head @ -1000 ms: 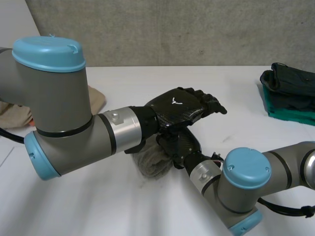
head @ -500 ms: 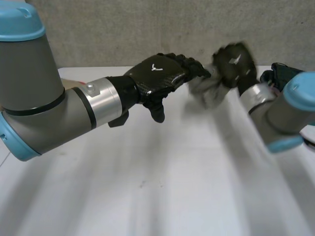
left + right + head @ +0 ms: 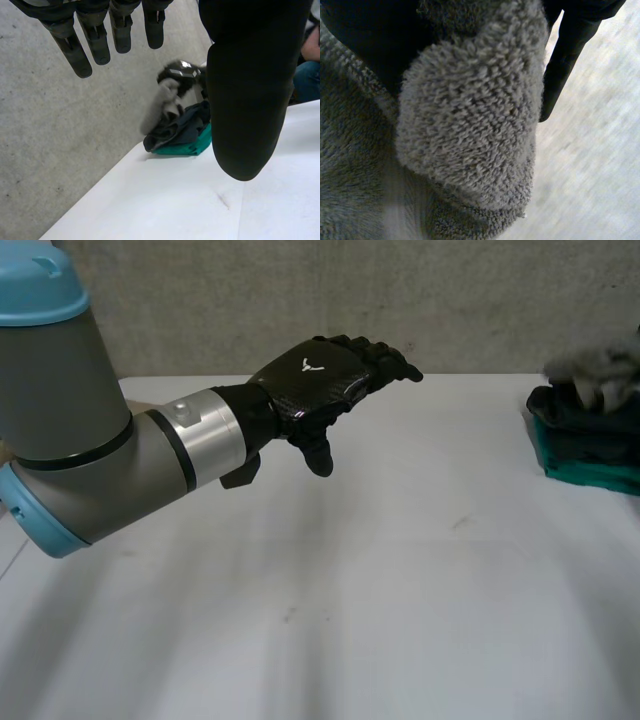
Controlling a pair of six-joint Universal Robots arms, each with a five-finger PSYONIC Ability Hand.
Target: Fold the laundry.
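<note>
Towel (image 3: 470, 125) — grey terry, bunched | right robot hand (image 3: 565, 45) clamps it | left robot hand (image 3: 320, 375) spread

In head view, looking down from behind left arm (image 3: 90, 440) onto white surface (image 3: 350, 620), facing grey wall (image 3: 300, 290). In left wrist view, peering along left hand (image 3: 250, 90) toward dark-and-green pile (image 3: 182, 137) at surface's far side, sharing pile, wall, surface with head view. In right wrist view, pressing close against grey towel (image 3: 470, 125).
</note>
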